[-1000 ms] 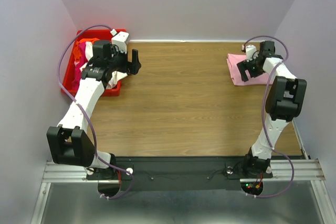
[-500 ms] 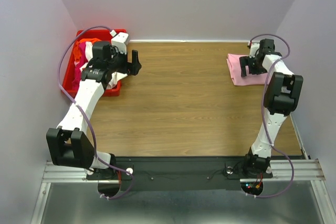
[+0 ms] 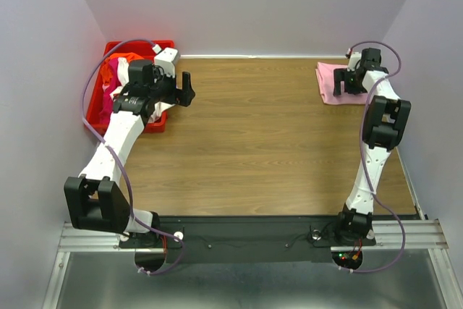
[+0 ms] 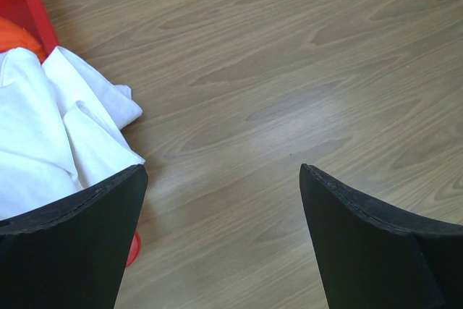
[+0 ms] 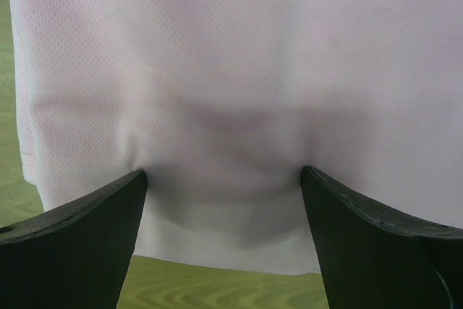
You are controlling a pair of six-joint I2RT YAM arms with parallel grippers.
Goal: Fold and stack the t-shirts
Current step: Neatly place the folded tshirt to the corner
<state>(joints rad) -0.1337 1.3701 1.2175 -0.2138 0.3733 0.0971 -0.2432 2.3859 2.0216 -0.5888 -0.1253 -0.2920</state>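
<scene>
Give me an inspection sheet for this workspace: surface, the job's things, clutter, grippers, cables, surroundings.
Surface: wooden tabletop, bare across the middle.
Job's things: folded pink t-shirt at the far right corner; white t-shirt spilling over the edge of the red bin; orange-red shirt and magenta shirt inside the bin.
Clutter: nothing seen.
Grippers: left gripper open over bare wood beside the bin; right gripper open, low over the pink t-shirt's edge, contact unclear.
Cables: left purple cable looping over the bin; right purple cable arching above the wrist.
Surroundings: plain pale walls on three sides.
</scene>
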